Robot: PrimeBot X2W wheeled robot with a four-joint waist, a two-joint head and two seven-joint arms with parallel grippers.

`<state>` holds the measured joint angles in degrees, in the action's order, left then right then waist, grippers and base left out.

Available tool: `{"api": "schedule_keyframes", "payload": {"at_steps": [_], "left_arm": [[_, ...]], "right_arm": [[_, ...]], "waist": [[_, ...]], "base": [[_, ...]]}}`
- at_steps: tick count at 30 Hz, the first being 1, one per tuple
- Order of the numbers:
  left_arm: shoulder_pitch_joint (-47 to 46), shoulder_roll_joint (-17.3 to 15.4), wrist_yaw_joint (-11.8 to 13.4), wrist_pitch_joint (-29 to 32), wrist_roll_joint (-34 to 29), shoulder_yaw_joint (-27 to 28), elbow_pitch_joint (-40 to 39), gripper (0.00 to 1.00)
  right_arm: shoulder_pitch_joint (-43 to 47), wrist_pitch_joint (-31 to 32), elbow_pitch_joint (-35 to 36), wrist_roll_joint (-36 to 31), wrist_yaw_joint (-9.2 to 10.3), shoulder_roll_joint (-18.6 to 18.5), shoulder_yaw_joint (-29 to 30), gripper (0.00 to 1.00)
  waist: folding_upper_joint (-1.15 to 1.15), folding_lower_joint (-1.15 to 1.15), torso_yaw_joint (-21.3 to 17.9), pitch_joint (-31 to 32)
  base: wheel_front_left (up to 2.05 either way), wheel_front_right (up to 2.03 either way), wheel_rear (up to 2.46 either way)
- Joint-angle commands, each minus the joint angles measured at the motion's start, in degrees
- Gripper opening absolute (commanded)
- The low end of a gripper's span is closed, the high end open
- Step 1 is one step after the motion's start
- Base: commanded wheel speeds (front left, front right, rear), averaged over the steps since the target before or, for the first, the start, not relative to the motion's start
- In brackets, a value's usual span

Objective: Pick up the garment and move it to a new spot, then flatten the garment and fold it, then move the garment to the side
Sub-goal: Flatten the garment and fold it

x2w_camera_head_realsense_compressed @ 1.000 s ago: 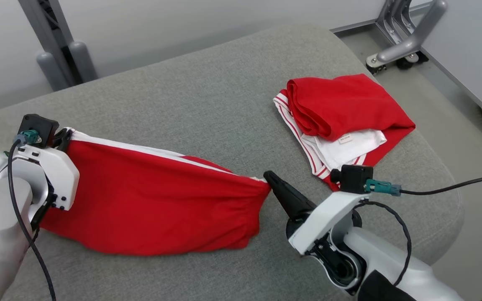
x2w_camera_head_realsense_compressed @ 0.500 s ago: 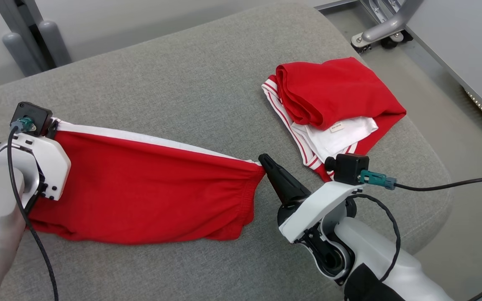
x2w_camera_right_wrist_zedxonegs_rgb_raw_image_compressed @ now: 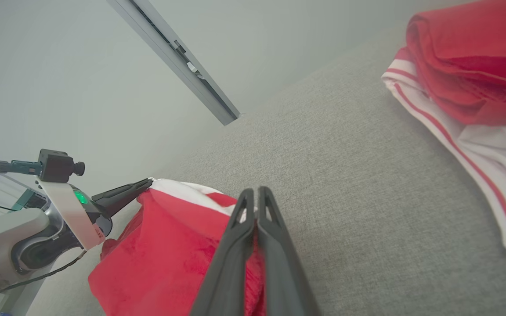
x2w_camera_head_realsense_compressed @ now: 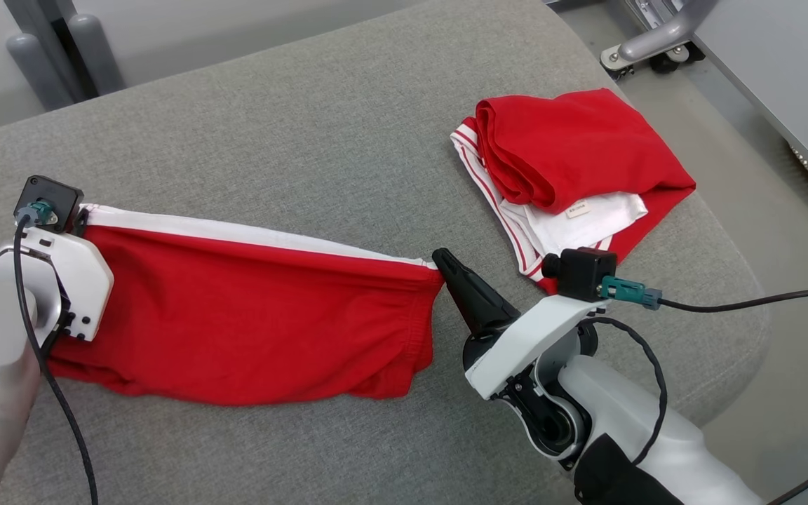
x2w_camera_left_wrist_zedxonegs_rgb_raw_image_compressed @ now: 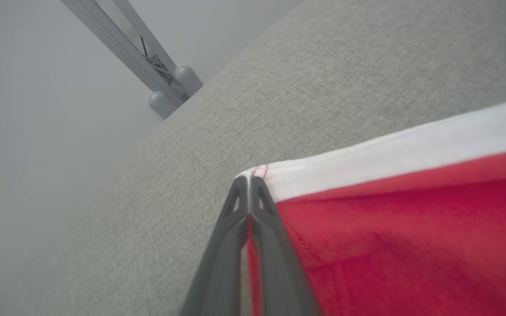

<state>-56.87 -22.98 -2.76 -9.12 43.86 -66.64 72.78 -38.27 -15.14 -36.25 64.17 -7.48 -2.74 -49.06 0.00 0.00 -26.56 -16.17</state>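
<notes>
While both pairs of fingers are pressed tight on cloth, the red garment [x2w_camera_head_realsense_compressed: 250, 322] is stretched between them over the near part of the grey cushion [x2w_camera_head_realsense_compressed: 320, 140]. The left gripper [x2w_camera_left_wrist_zedxonegs_rgb_raw_image_compressed: 249, 181] pinches its white-banded corner at one end. The right gripper [x2w_camera_head_realsense_compressed: 440, 257] pinches the gathered corner at the other end. The white edge runs taut from one to the other, and the red body sags toward the near side, with its lower hem on the cushion. Beyond the garment, the cushion's middle and far left lie bare. Farther right, near the cushion's rounded edge, sits a folded red-and-white pile [x2w_camera_head_realsense_compressed: 572, 154], apart from the held garment but close to the right wrist. Past that edge is floor [x2w_camera_head_realsense_compressed: 748, 161]. Grey frame legs [x2w_camera_head_realsense_compressed: 88, 49] stand behind the far left corner.
</notes>
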Motion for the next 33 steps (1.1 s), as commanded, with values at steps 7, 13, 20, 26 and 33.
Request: {"api": "schedule_keyframes", "payload": {"at_steps": [7,13,20,26,33], "left_arm": [[0.2,0.7,0.4,-1.2,0.6,-0.1,0.6,0.00],[1.3,1.3,1.1,-1.9,1.3,0.4,0.8,1.00],[2.3,2.2,1.8,-4.2,2.6,1.6,0.6,1.00],[2.2,2.7,3.9,-6.0,3.8,5.4,-4.6,1.00],[9.8,-1.1,9.4,-6.0,-1.2,16.4,-23.7,1.00]], "right_arm": [[-0.1,-0.1,-2.8,1.6,-0.02,-0.4,-1.2,0.40],[-0.2,-0.1,-3.6,4.1,-0.03,-0.4,-2.0,1.00],[0.4,-0.1,-4.6,1.8,-0.02,-0.4,0.2,1.00],[2.9,-0.1,-3.0,-8.9,-0.02,-2.0,9.0,1.00],[10.6,-0.1,5.7,-27.0,-0.03,-4.4,21.9,1.00]], "waist": [[0.00,0.00,0.3,0.4],[0.00,0.00,0.0,1.4],[0.00,0.00,0.6,4.5],[0.00,0.00,3.2,9.3],[0.00,0.00,8.9,14.7]], "base": [[0.00,0.00,0.00],[0.00,0.00,0.00],[0.00,0.00,0.00],[0.00,0.00,0.00],[0.00,0.00,0.00]]}}
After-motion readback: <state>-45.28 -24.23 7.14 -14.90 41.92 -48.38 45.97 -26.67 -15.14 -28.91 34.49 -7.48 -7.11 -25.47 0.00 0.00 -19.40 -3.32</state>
